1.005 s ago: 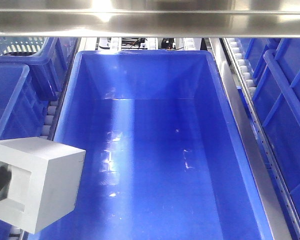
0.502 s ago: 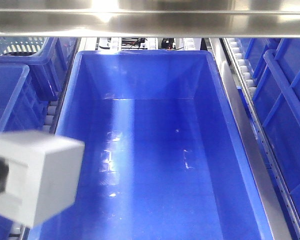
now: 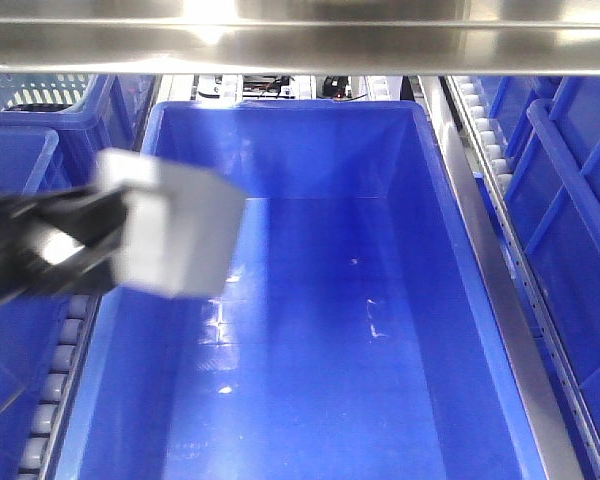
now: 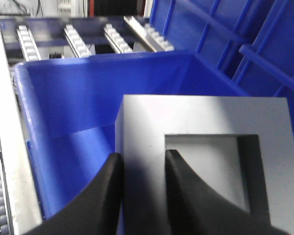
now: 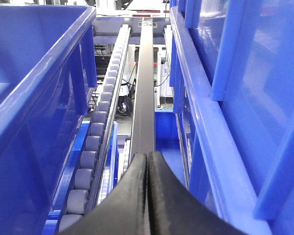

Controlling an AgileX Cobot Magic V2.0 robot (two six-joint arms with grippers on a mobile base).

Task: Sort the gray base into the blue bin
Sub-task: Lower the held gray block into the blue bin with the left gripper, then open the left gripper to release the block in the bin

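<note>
So the left gripper (image 4: 139, 188) has the base (image 3: 175, 232) pinched by one wall: one finger sits on the outside face, the other is down in the square recess, so the wall is clamped between them. In the front view the base hangs above the bin (image 3: 435, 200), over its left wall toward the far end, clear of the floor. It's motion-blurred there, so I can't say exactly how far past the rim it is.

Handling-wise it looks like a stiff, matte block, not fragile and probably not slippery. My guess is light or hollow-ish, since a one-wall pinch carries it without obvious sag. That recess wall seems the sensible place to hold; the full width looks too broad for these fingers. The grip is off-centre though, so it could swing on the pads if jolted.

The right gripper (image 5: 147, 196) is pressed together with nothing in it, parked over the roller track (image 5: 95, 147) to the right of the bin.

Hard to see: the left arm is a dark smear in the front view, the wrist view cuts off the base's near edge, and its underside is hidden.
</note>
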